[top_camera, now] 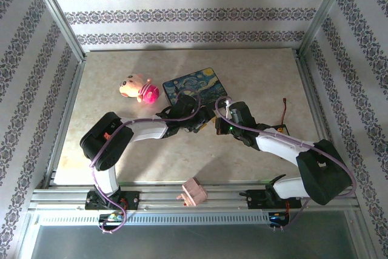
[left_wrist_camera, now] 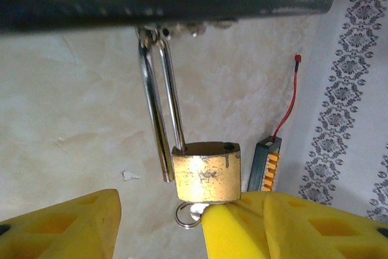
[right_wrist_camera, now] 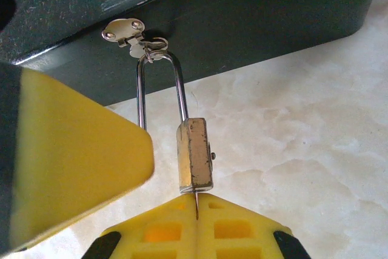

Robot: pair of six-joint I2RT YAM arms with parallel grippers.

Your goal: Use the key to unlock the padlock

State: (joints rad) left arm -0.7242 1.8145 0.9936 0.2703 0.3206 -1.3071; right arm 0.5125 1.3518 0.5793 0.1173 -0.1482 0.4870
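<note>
The brass padlock (left_wrist_camera: 206, 174) hangs by its silvery shackle (left_wrist_camera: 159, 95) from the latch (right_wrist_camera: 124, 31) of the dark painted box (top_camera: 195, 88). One shackle leg stands free beside the body, and the empty hole on top shows. My right gripper (right_wrist_camera: 196, 210) is shut on the key (right_wrist_camera: 196, 203), a thin sliver running up into the padlock's underside. The key's ring (left_wrist_camera: 185, 218) hangs below the body. My left gripper (left_wrist_camera: 170, 235) is open, one yellow finger (right_wrist_camera: 73, 162) off to the padlock's side, clear of it.
A pink plush toy (top_camera: 138, 88) lies left of the box. A small black-and-orange part with a red wire (left_wrist_camera: 267, 162) rests on the table to the right. A pale pink block (top_camera: 193, 192) sits on the near rail between the arm bases.
</note>
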